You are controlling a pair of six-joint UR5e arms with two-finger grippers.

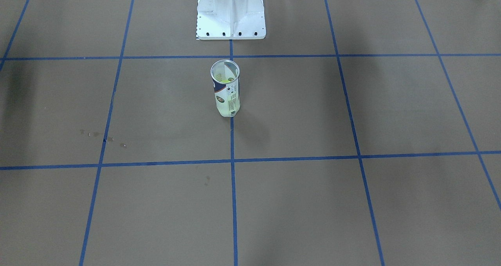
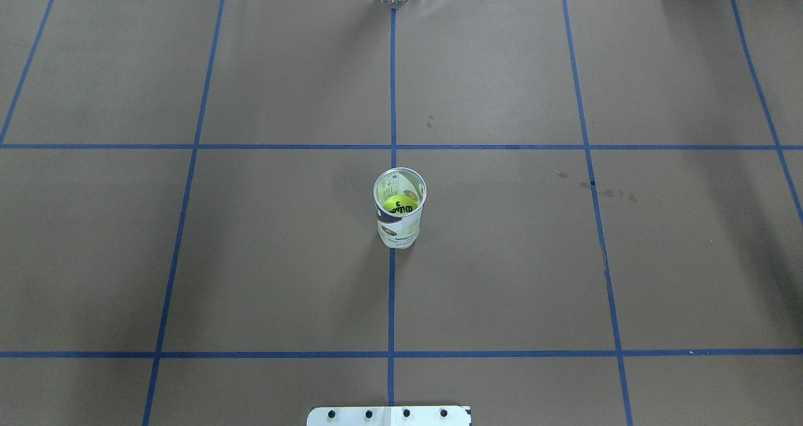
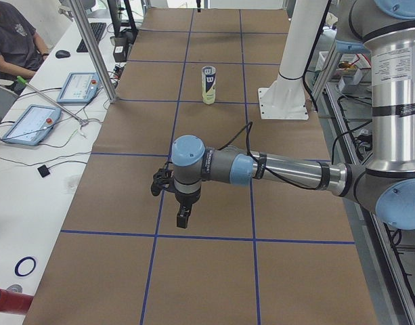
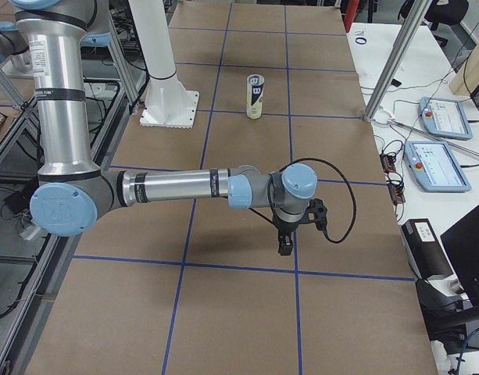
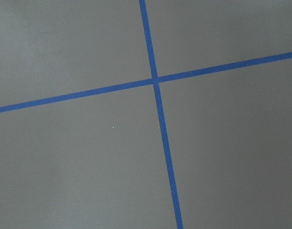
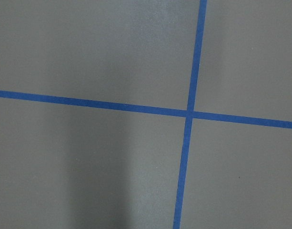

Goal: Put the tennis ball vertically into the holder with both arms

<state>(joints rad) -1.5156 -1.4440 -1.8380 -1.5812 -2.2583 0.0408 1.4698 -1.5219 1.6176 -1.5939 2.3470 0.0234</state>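
Standing upright at twelve o'clock from the pedestal (image 2: 389, 415), one clear white-and-navy holder (image 2: 399, 228) carries one yellow ball (image 2: 400, 204); left gripper (image 3: 183, 219), right gripper (image 4: 285, 247), fingers apart or together, can't tell.

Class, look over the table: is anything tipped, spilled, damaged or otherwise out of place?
Nothing serious. The can stands upright on the centre tape line with a ball inside. The only blemish is a few small dark spots on the brown paper, well apart from the can.
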